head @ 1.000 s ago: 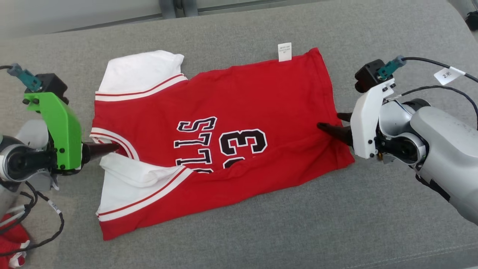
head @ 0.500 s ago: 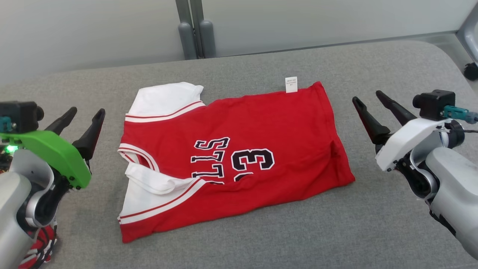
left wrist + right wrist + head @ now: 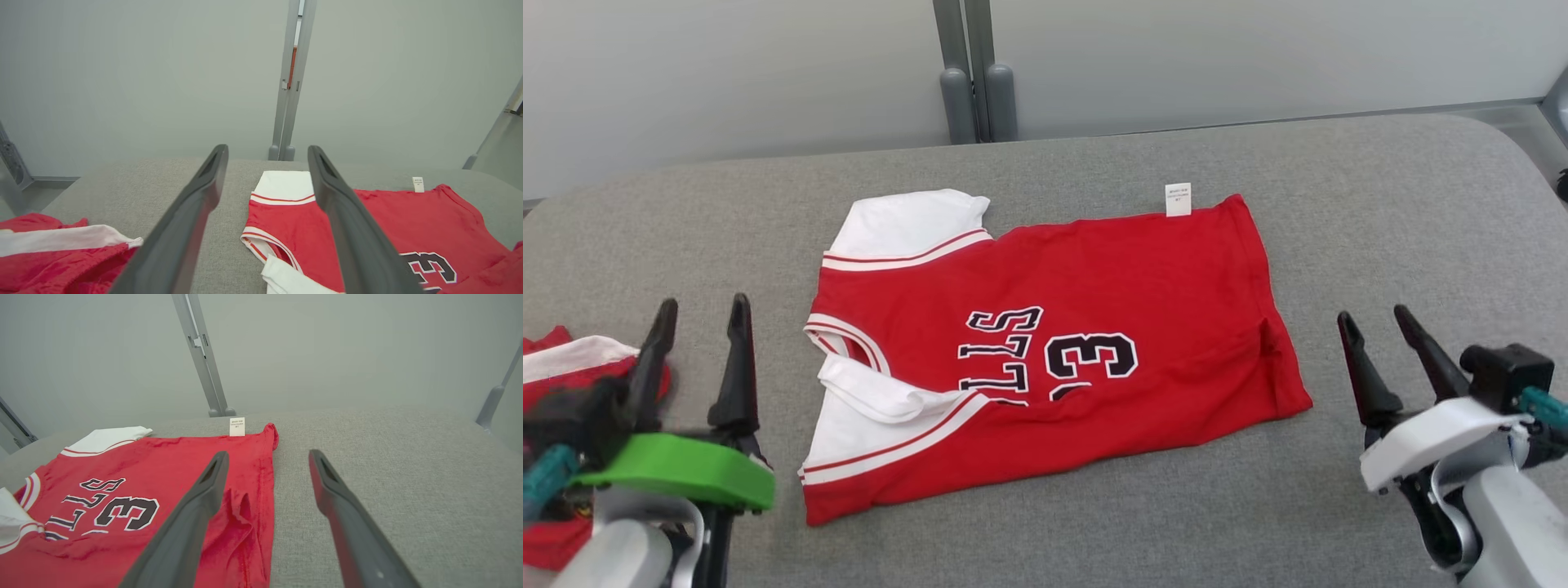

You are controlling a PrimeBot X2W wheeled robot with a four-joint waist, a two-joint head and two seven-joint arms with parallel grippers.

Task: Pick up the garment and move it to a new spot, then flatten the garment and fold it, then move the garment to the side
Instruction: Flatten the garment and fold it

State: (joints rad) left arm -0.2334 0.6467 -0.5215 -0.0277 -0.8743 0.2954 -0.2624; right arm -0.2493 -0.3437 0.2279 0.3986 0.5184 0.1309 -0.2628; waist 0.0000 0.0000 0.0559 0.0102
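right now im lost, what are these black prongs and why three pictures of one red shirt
One two-armed robot, three cameras. The head view looks down from its head; each wrist view looks along that gripper's two dark fingers. The left gripper, green cover, and the right gripper, white cover, are both open and hold nothing. Between them a red jersey with white sleeves lies on a grey padded surface, its near edge folded over part of the lettering. Another red and white garment lies beside the left gripper.

Garment (image 3: 1045, 343) – soft matt cloth; table (image 3: 1380, 204) – rough grey weave.
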